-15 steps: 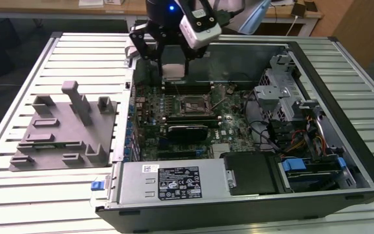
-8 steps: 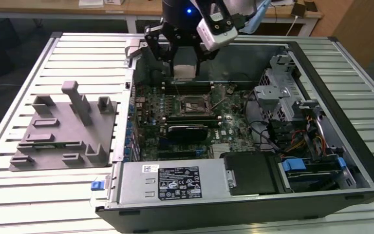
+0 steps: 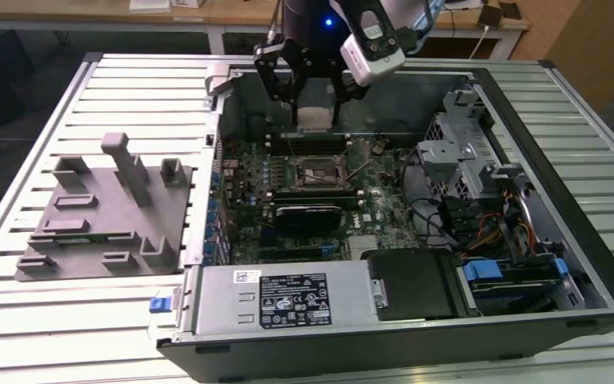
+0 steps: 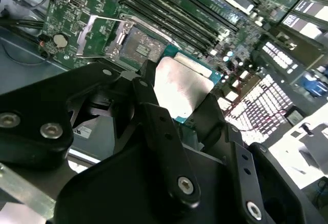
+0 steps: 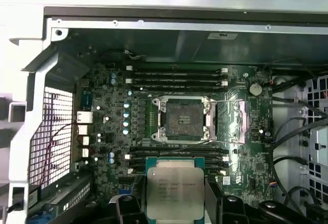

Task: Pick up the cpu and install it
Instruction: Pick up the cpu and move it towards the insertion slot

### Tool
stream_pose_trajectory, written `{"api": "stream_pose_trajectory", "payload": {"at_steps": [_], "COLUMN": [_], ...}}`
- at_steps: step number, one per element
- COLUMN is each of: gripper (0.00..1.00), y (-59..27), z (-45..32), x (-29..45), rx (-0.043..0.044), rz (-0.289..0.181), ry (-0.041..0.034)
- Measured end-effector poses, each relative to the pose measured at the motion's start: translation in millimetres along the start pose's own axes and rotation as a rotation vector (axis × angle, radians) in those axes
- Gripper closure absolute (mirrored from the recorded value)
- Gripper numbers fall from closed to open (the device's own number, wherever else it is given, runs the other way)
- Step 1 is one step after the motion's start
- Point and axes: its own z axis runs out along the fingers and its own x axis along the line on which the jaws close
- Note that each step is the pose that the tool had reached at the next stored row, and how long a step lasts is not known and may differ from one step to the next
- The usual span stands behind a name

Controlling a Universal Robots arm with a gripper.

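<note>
Holds the small flat square silvery-topped cpu (image 5: pixel 175 193) clenched in the black metal pincer (image 3: pixel 315 108) — aloft at twelve o'clock of the open black square socket (image 3: pixel 316 172) in the exterior view. Could damage that socket if seated tilted or misrotated.

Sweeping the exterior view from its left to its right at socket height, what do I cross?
Grey moulded fixture → open CPU socket → silver drive cage → black case wall. The gripper with the cpu sits above the socket: omitted.

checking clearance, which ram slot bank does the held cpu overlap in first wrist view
The bank across the socket from the case wall, partly behind the cpu; the other bank lies beside that wall.
</note>
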Motion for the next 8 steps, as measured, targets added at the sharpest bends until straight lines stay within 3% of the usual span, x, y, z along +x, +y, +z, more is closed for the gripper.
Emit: {"api": "stream_pose_trajectory", "payload": {"at_steps": [8], "gripper": [0.46], "y": [10.6], "z": [11.0], "x": [-7.7], "rx": [0.0000], "rz": [0.000], "ry": [0.0067]}}
